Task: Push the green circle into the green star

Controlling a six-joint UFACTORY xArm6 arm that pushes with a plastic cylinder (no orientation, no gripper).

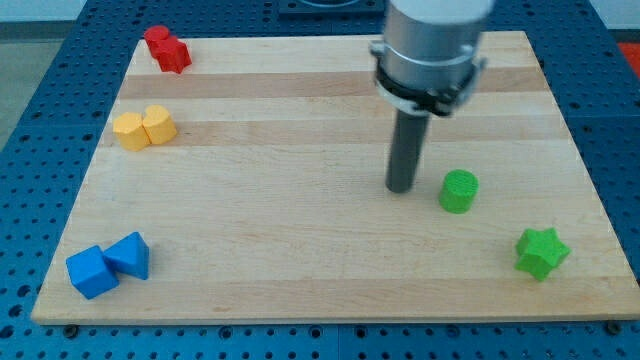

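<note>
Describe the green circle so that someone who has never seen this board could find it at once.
Look at the wooden board and go to its right half, just below the middle height. Beside my tip, on the view's right with a small gap, stands the green circle. It is a short round cylinder, while the only other green block, the green star, has points and lies nearer the board's bottom right corner.

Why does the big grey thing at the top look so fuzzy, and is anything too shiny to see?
In the camera view, the arm's grey housing is soft, likely close to the lens; my tip, the green circle and green star look sharp; light is even, shadows faint, no glare.
</note>
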